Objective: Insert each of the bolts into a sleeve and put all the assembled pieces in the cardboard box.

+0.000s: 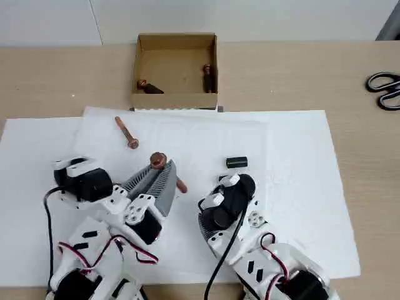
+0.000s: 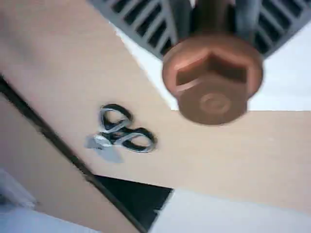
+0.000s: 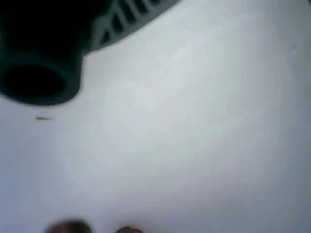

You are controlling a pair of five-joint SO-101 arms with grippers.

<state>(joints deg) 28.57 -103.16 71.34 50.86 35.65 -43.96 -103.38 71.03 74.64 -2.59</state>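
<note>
The left hand [image 1: 160, 174] is closed on a copper bolt [image 1: 157, 160]. Its grey ribbed fingers [image 1: 152, 182] pinch the shank, so the hexagonal head stands out past the fingertips and the shank's other end pokes out beside them. In the left wrist view that head sits right in front of the camera. The right hand [image 3: 73, 48] is low over the white sheet of paper [image 1: 287, 187]. A black sleeve [image 3: 41, 77] is held at its tip against a ribbed finger, with its open end showing; how far the fingers are apart cannot be told. A second sleeve [image 1: 236, 163] lies on its side on the paper, just beyond the right arm. A loose bolt [image 1: 126, 132] lies on the paper near the front of the cardboard box [image 1: 175, 100]. The box stands on the wooden worktop [image 1: 281, 75] at the paper's far edge. Two assembled pieces lie inside it, one at the left [image 1: 150, 86] and one at the right wall [image 1: 208, 78]. A pair of scissors [image 1: 384, 89] rests on the worktop, well apart from the rest.
</note>
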